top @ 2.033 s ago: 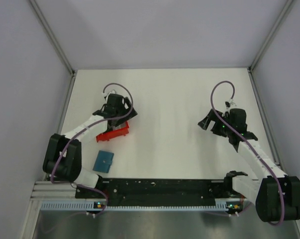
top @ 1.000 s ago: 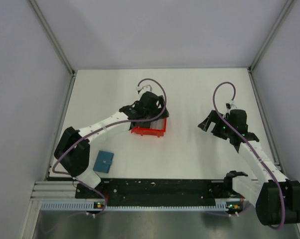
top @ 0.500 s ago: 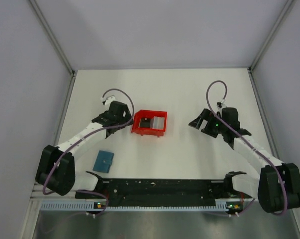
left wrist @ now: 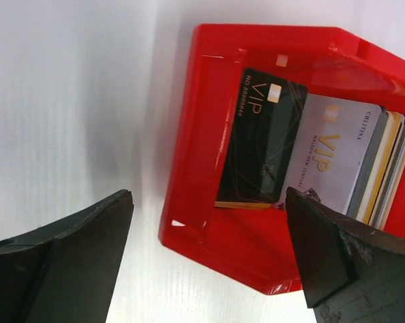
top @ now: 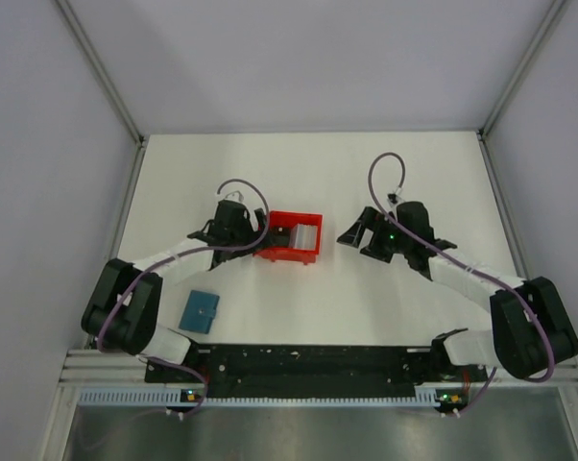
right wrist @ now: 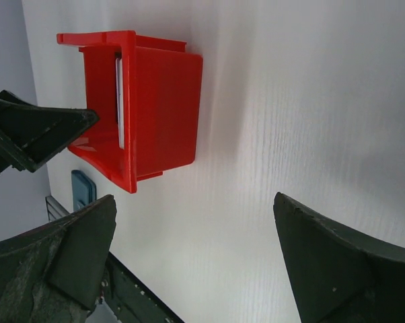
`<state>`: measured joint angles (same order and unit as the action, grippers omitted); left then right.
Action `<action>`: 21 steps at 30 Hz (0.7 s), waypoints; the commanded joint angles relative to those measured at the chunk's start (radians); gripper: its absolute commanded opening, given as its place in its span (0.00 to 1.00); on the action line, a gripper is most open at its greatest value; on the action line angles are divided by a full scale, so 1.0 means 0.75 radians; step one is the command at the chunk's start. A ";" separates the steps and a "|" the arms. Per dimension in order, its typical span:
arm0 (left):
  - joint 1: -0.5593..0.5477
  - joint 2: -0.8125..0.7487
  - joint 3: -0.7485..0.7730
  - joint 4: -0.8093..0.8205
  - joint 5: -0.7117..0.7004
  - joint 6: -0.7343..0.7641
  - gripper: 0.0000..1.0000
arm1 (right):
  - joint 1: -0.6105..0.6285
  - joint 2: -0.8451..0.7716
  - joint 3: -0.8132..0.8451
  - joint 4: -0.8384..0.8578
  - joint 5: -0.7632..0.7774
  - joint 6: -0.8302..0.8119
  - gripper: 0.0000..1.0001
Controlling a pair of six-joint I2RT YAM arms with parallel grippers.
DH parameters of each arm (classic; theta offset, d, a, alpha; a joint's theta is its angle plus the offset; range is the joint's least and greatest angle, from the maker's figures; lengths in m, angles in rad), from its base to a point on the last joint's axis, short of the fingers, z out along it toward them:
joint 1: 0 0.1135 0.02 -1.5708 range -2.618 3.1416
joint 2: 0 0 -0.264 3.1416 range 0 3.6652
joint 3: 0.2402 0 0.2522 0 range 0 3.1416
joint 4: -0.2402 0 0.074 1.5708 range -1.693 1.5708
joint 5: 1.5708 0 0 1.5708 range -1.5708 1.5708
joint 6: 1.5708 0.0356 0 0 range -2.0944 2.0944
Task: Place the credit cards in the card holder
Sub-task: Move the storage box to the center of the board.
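Note:
The credit cards stand in a red open-topped tray (top: 291,237) in the middle of the table. In the left wrist view I see a black VIP card (left wrist: 260,145), a silver VIP card (left wrist: 327,161) and several more stacked behind. The teal card holder (top: 201,311) lies shut near the front left; it also shows in the right wrist view (right wrist: 83,188). My left gripper (top: 253,235) is open and empty at the tray's left side, its jaws (left wrist: 209,259) spread over the tray's near corner. My right gripper (top: 350,237) is open and empty, just right of the tray (right wrist: 149,128).
The red tray (left wrist: 209,202) sits between the two grippers. Grey walls enclose the white table on the left, back and right. The black arm-base rail (top: 308,360) runs along the near edge.
The left gripper carried the red tray from the left to mid-table, let go and pulled back, and has now returned to its left side. The right gripper has moved left toward the tray.

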<state>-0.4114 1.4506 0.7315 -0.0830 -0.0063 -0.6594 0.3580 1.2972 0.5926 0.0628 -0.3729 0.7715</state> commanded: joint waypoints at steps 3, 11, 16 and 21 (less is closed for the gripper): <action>0.009 0.068 -0.047 0.249 0.262 -0.084 0.97 | 0.016 0.015 0.071 0.064 0.031 0.035 0.99; -0.106 0.015 -0.133 0.393 0.248 -0.239 0.94 | 0.016 -0.052 0.095 -0.143 0.245 0.070 0.99; -0.233 0.064 -0.063 0.366 0.164 -0.282 0.94 | 0.018 -0.185 0.095 -0.269 0.423 0.061 0.99; -0.325 0.134 -0.012 0.352 0.054 -0.399 0.93 | 0.014 -0.353 0.093 -0.443 0.646 0.043 0.99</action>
<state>-0.6102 1.5253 0.6724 0.1280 0.1093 -0.8734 0.3641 1.1309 0.6178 -0.1608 -0.0551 0.8146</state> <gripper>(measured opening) 0.936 0.987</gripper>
